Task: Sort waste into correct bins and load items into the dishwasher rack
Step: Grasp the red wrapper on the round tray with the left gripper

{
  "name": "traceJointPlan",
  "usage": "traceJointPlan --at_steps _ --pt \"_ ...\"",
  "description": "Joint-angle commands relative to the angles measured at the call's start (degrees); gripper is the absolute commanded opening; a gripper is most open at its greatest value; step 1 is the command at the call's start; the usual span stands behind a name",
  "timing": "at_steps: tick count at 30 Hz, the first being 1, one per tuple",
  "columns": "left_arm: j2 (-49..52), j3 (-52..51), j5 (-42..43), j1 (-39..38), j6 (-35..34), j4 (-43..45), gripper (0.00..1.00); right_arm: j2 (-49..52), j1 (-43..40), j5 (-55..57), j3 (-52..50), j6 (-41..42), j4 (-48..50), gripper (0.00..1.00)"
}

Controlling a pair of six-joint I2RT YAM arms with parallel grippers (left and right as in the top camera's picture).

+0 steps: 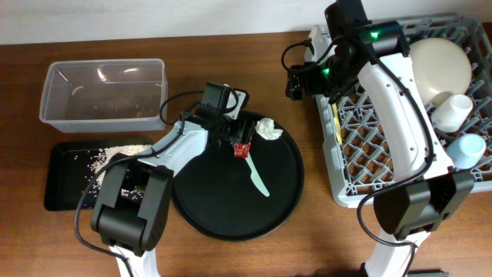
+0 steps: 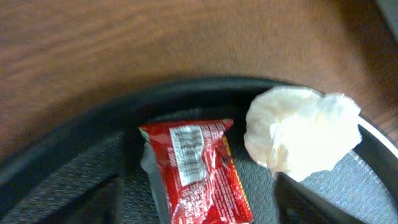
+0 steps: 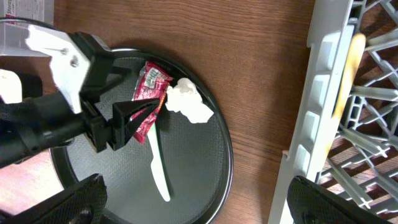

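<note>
My left gripper [image 1: 241, 143] is open, low over the round black tray, one finger on each side of the red wrapper [image 1: 244, 150]; the wrapper is not gripped. In the left wrist view the wrapper [image 2: 196, 168] lies flat between the dark fingers [image 2: 199, 214], with the white paper wad [image 2: 298, 134] just to its right. The mint-green knife [image 1: 257, 176] lies on the tray below them. My right gripper [image 1: 300, 81] is open and empty, hovering left of the grey rack [image 1: 369, 146]. The rack holds the cream plate [image 1: 440, 65], white cup [image 1: 453, 111], light-blue cup [image 1: 469, 146] and yellow spoon [image 3: 348, 68]. No pink-rimmed bowl shows.
The round black tray [image 1: 284, 208] sits at table centre. The clear tub [image 1: 104, 92] stands at the back left. The shallow black tray [image 1: 65, 185] in front of it holds the rice-like grains [image 1: 108, 158]. A wood strip separates tray and rack.
</note>
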Motion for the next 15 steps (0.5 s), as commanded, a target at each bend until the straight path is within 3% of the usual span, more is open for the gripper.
traceJointPlan --at_steps 1,6,15 --pt "0.57 0.35 -1.77 -0.68 0.57 -0.28 0.68 -0.02 -0.20 -0.52 0.44 -0.20 -0.37 0.97" --pt "0.57 0.35 -8.37 -0.57 2.69 -1.16 0.69 -0.02 -0.20 -0.55 0.44 -0.20 -0.74 0.97" --pt "0.57 0.35 -6.01 -2.05 7.26 -3.56 0.68 -0.02 -0.20 -0.55 0.44 -0.17 -0.79 0.98"
